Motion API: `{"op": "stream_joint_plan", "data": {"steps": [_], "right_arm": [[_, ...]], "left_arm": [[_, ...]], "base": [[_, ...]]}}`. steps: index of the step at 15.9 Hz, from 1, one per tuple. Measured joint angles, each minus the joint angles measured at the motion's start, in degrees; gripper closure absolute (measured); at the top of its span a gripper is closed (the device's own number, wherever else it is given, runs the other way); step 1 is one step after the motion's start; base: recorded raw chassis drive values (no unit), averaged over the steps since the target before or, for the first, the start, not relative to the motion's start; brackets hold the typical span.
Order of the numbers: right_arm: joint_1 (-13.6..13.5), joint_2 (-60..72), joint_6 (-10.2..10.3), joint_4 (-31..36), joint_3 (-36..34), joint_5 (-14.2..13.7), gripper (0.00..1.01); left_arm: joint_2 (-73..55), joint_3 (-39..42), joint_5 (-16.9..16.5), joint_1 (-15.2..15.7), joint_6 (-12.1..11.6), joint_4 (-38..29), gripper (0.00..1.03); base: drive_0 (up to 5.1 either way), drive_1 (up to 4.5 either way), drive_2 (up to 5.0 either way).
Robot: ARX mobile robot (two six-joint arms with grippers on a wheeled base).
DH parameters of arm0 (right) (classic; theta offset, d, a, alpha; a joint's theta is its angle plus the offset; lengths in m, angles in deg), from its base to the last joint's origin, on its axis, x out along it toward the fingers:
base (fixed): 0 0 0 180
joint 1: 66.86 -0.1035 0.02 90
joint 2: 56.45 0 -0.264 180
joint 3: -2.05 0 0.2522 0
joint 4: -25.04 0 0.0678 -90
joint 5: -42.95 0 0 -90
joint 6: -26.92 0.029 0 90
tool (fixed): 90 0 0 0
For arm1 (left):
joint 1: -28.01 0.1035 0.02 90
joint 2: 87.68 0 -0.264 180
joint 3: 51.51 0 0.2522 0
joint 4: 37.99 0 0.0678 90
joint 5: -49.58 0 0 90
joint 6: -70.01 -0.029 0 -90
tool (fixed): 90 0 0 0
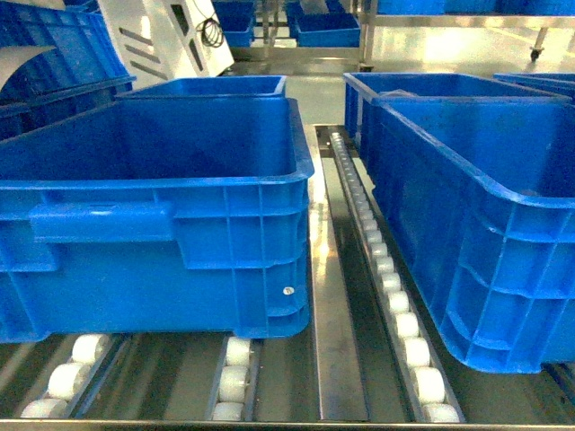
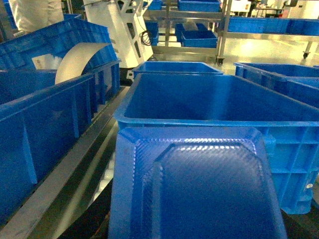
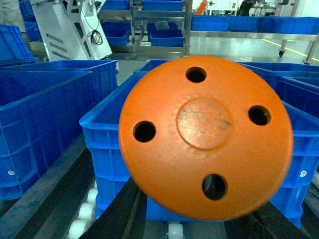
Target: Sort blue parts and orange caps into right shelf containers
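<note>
The orange cap (image 3: 205,137) fills the right wrist frame, the blue part (image 2: 197,184) the lower left wrist frame; both look stiff, light, slick, best gripped by the rim. Grippers partly seen. Bins (image 1: 162,193) stand behind.

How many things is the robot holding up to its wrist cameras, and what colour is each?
Orange cap: 1
Blue part: 1
Total: 2
</note>
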Motion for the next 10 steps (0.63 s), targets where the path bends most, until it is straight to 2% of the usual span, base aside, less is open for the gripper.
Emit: {"op": "stream_joint_plan", "data": {"steps": [10], "right_arm": [[0.0, 0.0, 0.0, 0.0, 0.0, 0.0, 0.63]], "left_arm": [[0.0, 0.0, 0.0, 0.0, 0.0, 0.0, 0.6]], "base": [[0.0, 0.0, 0.0]]}}
